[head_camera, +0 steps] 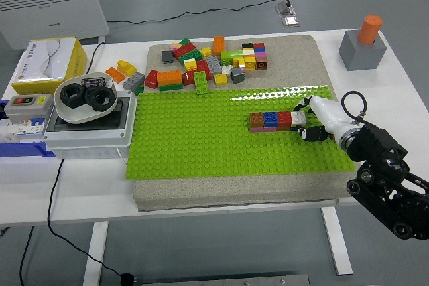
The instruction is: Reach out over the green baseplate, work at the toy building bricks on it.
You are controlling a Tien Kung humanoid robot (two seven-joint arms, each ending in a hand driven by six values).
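Where bricks (276, 120) sit—brown, blue, red, white row.

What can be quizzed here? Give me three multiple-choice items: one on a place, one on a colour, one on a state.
1. Where is the brick row on the baseplate?
A. right half
B. left edge
C. near left corner

2. What colour is the row's left end brick?
A. white
B. brown
C. green

3. What is the right hand doing?
A. resting off the table
B. lifting a brick high
C. reaching to the row's right end

Answers: 1 A, the row sits right of the plate's middle. 2 B, brown comes before blue and red. 3 C, the hand lies at the white end brick.
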